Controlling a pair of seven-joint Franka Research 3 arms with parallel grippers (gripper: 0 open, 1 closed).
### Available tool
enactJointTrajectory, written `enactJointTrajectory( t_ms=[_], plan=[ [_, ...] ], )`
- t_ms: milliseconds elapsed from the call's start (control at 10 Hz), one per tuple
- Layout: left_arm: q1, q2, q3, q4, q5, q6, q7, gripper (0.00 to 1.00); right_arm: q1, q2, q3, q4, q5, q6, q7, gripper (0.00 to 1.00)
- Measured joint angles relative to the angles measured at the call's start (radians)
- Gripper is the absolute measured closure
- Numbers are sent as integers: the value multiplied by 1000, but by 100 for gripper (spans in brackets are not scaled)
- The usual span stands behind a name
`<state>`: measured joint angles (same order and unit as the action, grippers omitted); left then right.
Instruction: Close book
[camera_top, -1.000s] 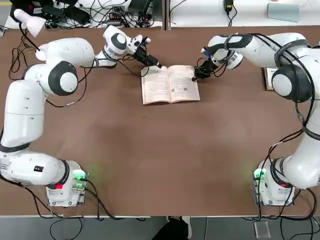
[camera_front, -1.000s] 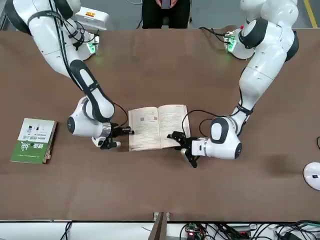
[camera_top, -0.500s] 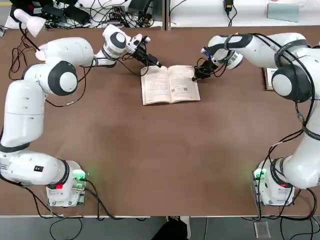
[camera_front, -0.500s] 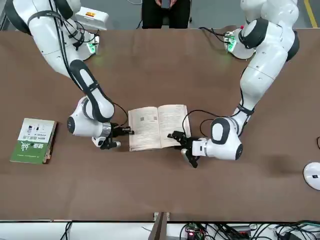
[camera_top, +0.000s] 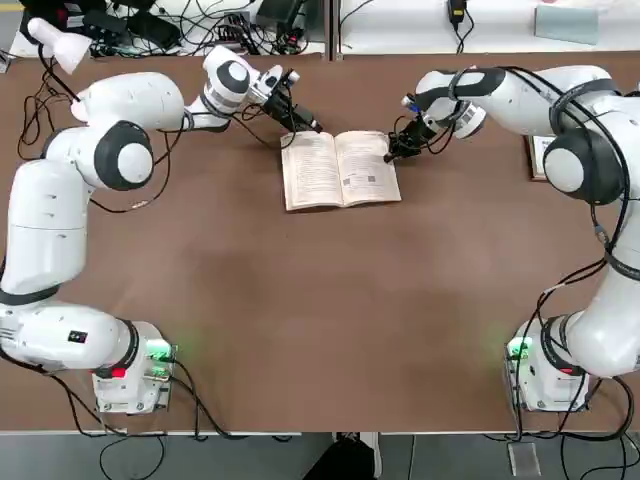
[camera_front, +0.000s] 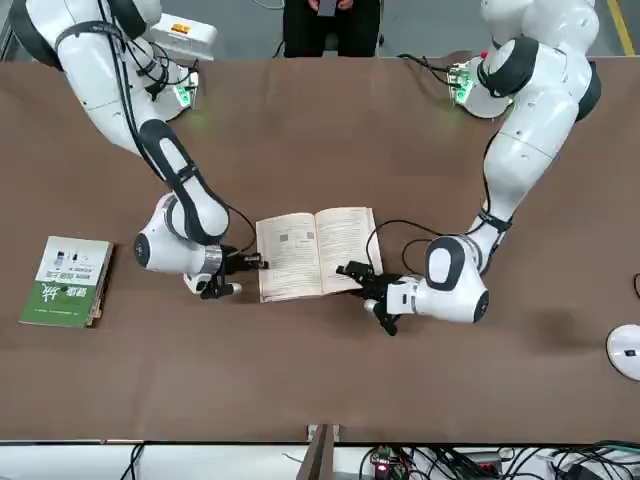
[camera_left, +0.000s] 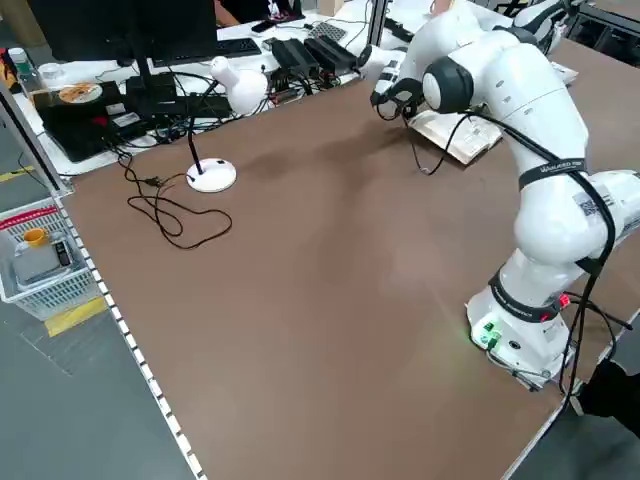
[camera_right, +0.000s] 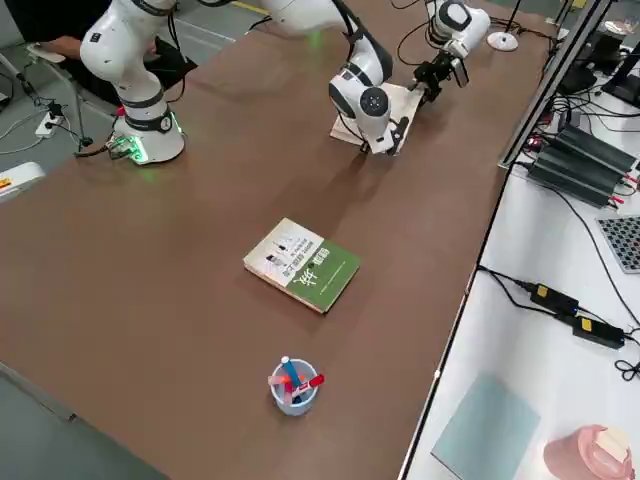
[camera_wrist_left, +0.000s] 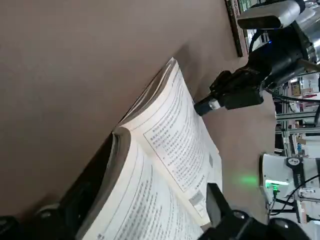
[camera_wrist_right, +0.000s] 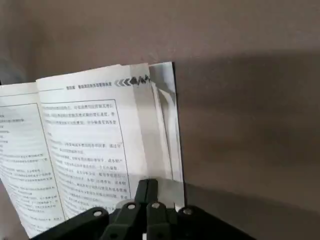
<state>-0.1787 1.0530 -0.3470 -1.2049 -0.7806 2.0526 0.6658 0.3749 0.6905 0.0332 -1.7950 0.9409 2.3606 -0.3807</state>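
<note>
The book (camera_top: 340, 168) lies open on the brown table, cream printed pages up. My left gripper (camera_top: 308, 126) is at its far left corner, low over the table. In the left wrist view its fingers stand wide apart with the left half of the book (camera_wrist_left: 170, 150) between them. My right gripper (camera_top: 392, 153) is shut at the far part of the book's right edge. In the right wrist view its joined tips (camera_wrist_right: 147, 187) rest against the outer edge of the right page (camera_wrist_right: 90, 140). From the front, the book (camera_front: 315, 250) sits between the two grippers.
A green-and-white book (camera_front: 68, 282) lies on the table out on my right side. A cup of pens (camera_right: 293, 385) stands beyond it. A white desk lamp (camera_left: 215, 170) stands at the far left corner. Cables and boxes line the far edge. A person (camera_front: 330, 20) sits behind the arms' bases.
My left gripper has drawn back slightly to the far left from the book's corner. The right gripper and the book have stayed where they were.
</note>
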Motion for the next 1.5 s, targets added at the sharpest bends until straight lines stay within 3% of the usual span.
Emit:
enactJointTrajectory(
  t_ms=[1500],
  plan=[
    [52, -38, -26, 0, -3, -114, -234, 0, 0, 0, -1, 0, 0, 0, 0, 99]
  ],
)
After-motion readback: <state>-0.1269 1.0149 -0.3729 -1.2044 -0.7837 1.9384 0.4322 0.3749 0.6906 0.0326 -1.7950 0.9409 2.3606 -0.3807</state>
